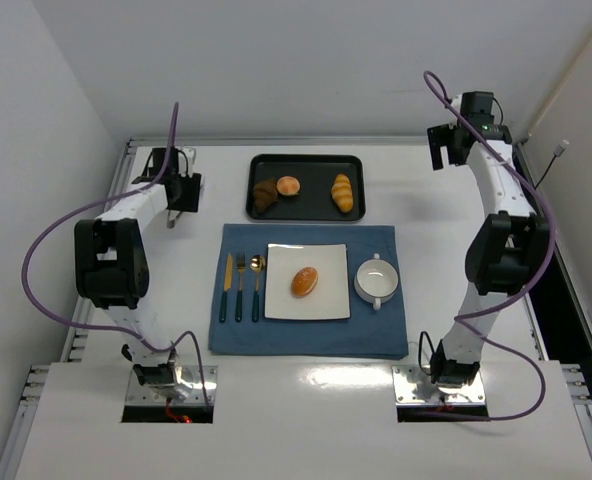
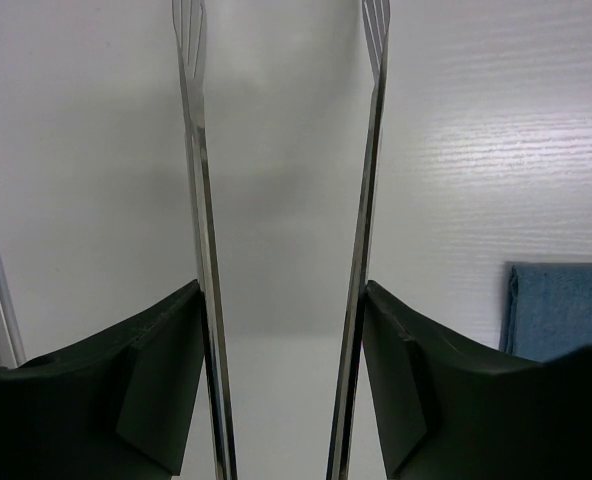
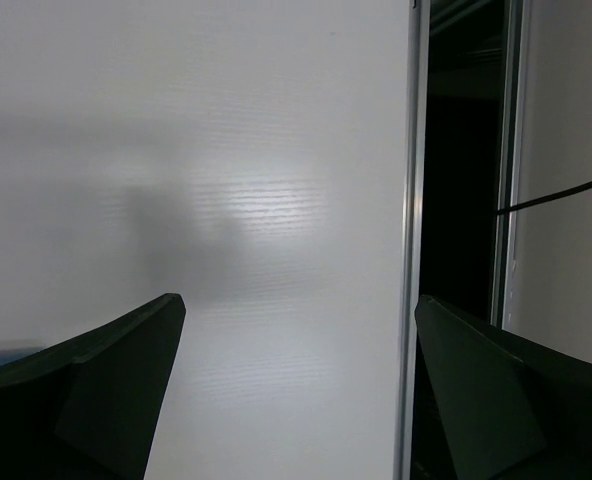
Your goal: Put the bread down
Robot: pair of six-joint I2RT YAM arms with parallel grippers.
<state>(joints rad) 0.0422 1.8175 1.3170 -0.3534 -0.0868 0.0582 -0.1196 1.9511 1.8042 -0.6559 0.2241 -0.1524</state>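
Note:
The bread (image 1: 305, 281), a glossy orange-brown oval bun, lies on the white square plate (image 1: 281, 300) on the blue cloth. My left gripper (image 1: 181, 192) is at the far left of the table, well away from the plate, shut on a pair of metal tongs (image 1: 173, 218). In the left wrist view the gripper (image 2: 282, 290) holds both tong arms (image 2: 198, 200) against its fingers; the tongs are spread and empty over bare table. My right gripper (image 1: 441, 150) is raised at the far right, open and empty. In the right wrist view it (image 3: 298, 305) hangs near the table's edge.
A black tray (image 1: 306, 165) at the back holds a dark pastry (image 1: 264, 196), a paler round bun (image 1: 289, 186) and a yellow ridged roll (image 1: 343, 193). On the blue cloth (image 1: 306, 335) lie a knife, fork and spoon (image 1: 241, 285) left of the plate, and a white two-handled bowl (image 1: 375, 281) to its right.

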